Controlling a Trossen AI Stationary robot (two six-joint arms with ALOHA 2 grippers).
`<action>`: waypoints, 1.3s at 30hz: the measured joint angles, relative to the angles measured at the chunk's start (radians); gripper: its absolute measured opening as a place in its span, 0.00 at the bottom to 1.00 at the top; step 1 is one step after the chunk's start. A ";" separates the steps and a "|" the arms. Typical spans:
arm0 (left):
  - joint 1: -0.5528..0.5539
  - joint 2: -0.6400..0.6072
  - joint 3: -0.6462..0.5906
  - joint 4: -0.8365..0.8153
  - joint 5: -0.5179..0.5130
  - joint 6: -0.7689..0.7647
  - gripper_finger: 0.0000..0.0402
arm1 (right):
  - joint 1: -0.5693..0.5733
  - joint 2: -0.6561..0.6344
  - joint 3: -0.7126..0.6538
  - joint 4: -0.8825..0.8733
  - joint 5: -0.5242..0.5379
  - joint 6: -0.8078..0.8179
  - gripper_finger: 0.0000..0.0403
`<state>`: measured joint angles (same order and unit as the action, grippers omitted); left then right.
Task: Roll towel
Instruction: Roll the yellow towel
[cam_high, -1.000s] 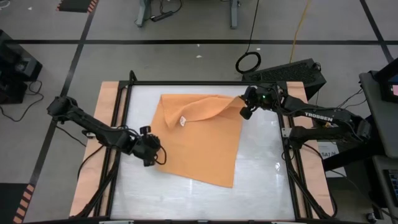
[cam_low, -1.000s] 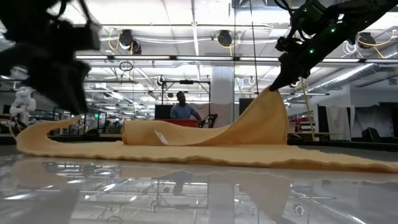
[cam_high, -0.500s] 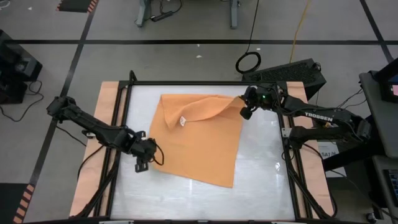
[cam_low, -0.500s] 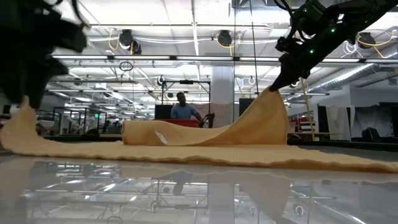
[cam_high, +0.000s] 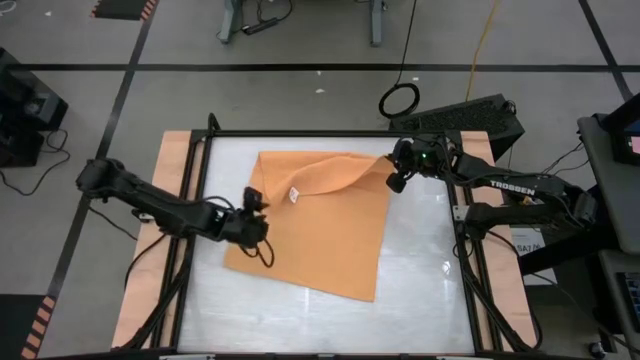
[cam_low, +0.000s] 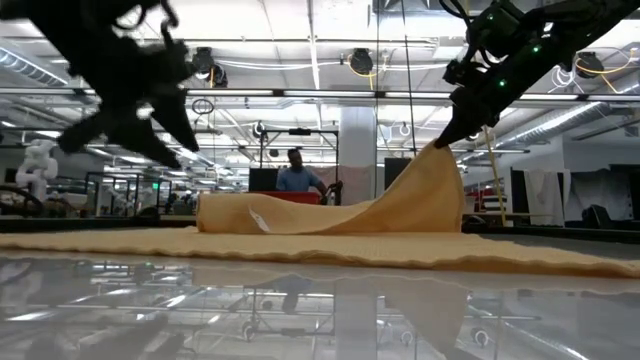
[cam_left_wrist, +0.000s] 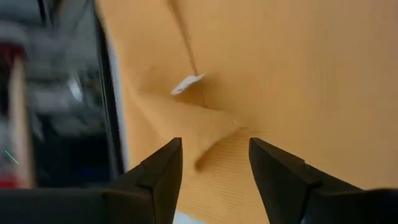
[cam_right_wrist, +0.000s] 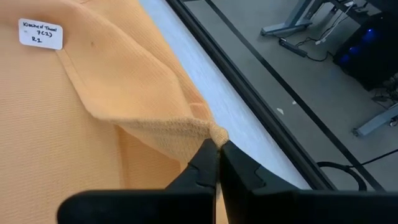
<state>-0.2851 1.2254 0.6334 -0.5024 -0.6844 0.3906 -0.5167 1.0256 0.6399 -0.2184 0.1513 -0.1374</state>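
High view shows the towel (cam_high: 318, 232) spread on the white table (cam_high: 420, 280), its far corner pinched and lifted between the right gripper (cam_high: 392, 181)'s closed fingers. Left gripper (cam_high: 256, 212), fingers apart, hovers over the fold ahead of its tips. Risk: the thin corner may slip free, or tension could drag the cloth askew

My table (cam_high: 420, 270) is white and glossy with a black frame. The towel (cam_high: 320, 240) lies spread on it.
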 joint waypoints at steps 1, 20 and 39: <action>0.017 0.019 -0.023 0.046 0.003 0.094 0.48 | 0.000 0.000 0.000 -0.001 0.000 -0.001 0.00; 0.153 0.198 -0.077 0.314 0.077 0.642 0.46 | 0.000 0.000 0.000 -0.002 0.000 -0.008 0.00; 0.137 0.237 -0.076 0.286 0.075 0.828 0.30 | 0.000 0.000 0.000 0.015 -0.026 -0.001 0.00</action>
<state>-0.1483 1.4627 0.5571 -0.2161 -0.6097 1.2187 -0.5163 1.0256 0.6399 -0.2037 0.1249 -0.1389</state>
